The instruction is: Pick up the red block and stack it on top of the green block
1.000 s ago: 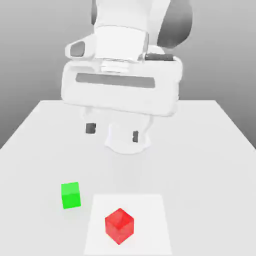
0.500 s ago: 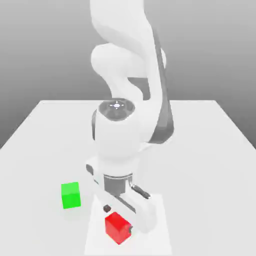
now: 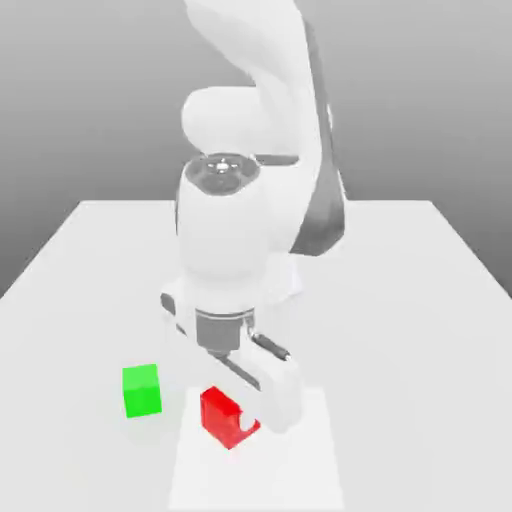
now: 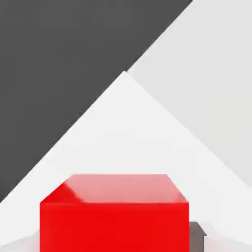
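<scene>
Big white table (image 3: 420,300) with the white Panda arm (image 3: 255,180) bent down over its near part, and the gripper (image 3: 238,412) is clamped tight on the red block (image 3: 218,412) — the block sits over the paler square patch (image 3: 300,470), just beside its corner. The green block (image 3: 141,390) rests on the table near the red one, toward the exterior view's left — not touching it.

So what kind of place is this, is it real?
Probably a computer-made test table, not a real room: a plain white table, a grey blank background, a robot gripper, and just a red block and green block.
</scene>
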`<state>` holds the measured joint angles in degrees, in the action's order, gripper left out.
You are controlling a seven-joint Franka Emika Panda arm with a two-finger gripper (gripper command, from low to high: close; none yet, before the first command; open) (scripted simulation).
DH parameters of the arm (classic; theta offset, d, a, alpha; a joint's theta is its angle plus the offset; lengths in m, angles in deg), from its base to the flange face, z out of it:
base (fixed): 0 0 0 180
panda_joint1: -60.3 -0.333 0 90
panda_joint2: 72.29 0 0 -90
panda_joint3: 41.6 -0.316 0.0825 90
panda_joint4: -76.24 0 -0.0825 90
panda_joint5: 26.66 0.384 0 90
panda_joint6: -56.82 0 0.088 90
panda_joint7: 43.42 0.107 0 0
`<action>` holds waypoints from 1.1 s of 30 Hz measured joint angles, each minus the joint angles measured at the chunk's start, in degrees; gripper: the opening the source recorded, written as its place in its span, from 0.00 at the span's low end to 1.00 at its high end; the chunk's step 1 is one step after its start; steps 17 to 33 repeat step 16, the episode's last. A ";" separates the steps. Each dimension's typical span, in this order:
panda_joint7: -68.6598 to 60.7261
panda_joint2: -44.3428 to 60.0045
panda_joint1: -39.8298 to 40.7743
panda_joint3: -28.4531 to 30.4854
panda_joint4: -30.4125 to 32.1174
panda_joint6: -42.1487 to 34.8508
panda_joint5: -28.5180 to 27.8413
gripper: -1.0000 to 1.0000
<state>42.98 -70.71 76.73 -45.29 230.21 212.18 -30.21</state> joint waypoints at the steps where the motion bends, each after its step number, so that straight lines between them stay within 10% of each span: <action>1: -1.60 -2.04 1.96 1.27 1.62 -0.41 0.00 0.00; 12: -12.74 -0.46 6.90 7.62 9.66 9.41 3.89 0.00; 13: -13.07 1.13 6.97 7.43 9.60 10.95 4.33 1.00; 33: -13.07 1.13 6.97 7.43 9.60 10.95 4.33 1.00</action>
